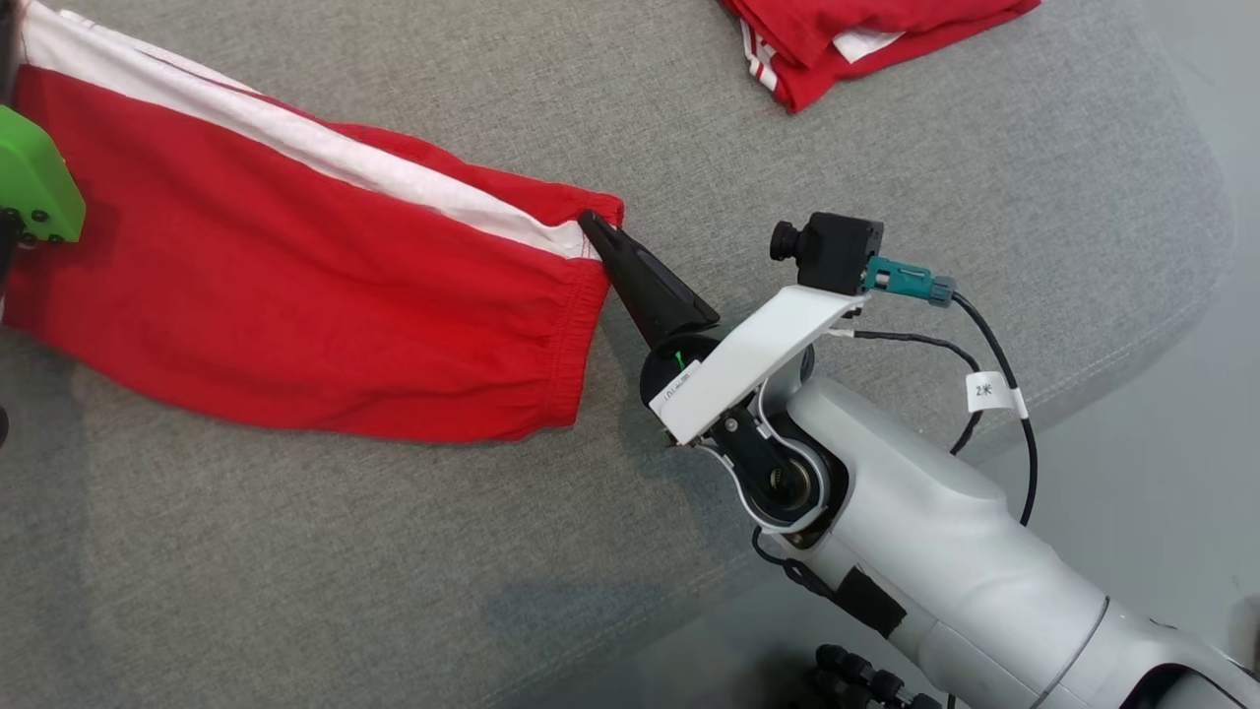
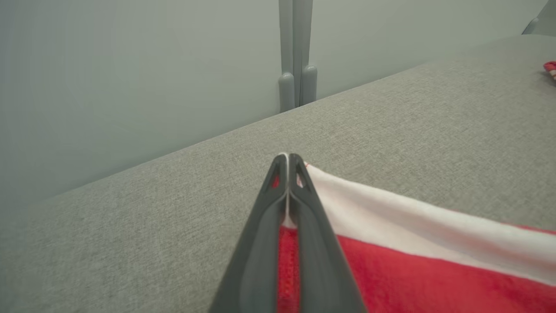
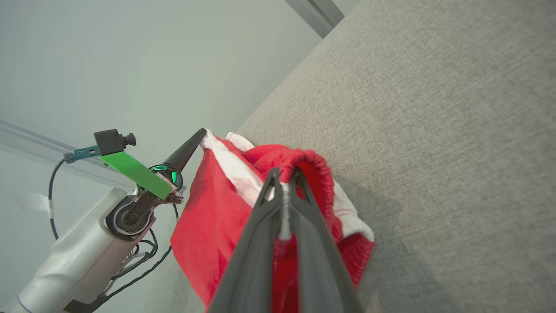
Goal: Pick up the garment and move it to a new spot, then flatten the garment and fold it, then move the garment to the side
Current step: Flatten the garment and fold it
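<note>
The garment stretches over the grey cushion from 9 o'clock to the head view's centre, its left end cut off. My right gripper pinches a corner of the elastic hem; the left wrist view shows my left gripper with fingers pressed together on the white stripe, while the head view catches its green mount. A second red garment at 1 o'clock is cropped.
</note>
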You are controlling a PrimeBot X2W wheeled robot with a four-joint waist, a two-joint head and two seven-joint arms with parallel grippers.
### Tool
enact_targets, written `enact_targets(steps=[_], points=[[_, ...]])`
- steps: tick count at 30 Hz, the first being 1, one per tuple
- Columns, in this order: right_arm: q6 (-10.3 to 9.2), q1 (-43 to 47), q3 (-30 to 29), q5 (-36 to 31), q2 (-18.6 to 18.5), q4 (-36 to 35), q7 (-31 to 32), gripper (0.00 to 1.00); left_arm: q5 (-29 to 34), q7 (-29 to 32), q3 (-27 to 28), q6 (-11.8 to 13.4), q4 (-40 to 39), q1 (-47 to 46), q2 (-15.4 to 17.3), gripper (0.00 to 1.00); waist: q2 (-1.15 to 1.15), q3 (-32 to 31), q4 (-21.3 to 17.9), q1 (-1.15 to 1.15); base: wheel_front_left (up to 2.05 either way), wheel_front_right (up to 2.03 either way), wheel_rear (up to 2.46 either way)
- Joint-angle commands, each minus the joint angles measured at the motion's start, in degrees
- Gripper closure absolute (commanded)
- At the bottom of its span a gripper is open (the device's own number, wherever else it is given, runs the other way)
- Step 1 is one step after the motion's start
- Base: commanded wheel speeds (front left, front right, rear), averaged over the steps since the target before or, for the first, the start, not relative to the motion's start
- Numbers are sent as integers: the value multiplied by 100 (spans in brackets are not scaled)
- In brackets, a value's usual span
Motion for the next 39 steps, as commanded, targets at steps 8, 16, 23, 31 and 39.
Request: enact_targets(steps=[8,16,23,31,39], points=[[2,-2,23,-80,104,-51,-22,100,-146,-323,-472,-10,610,-365,-7,100,0,238,-174,-1,0,0,0],[2,101,20,-330,-97,52,-22,0,-391,-832,-788,-10,952,-239,-190,0,0,-10,75,-1,0,0,0],[2,436,-70,-729,-463,145,-23,0,-740,-1280,-881,-10,988,71,-274,0,0,-444,345,-1,0,0,0],[2,938,-764,-1358,-636,-126,-23,0,-761,-1368,-500,12,550,617,-177,0,0,-839,574,-1,0,0,0],[2,1564,-1582,-2386,-480,-533,-22,0,-249,-1357,473,266,-641,1610,-355,0,0,-1118,769,-1,0,0,0]])
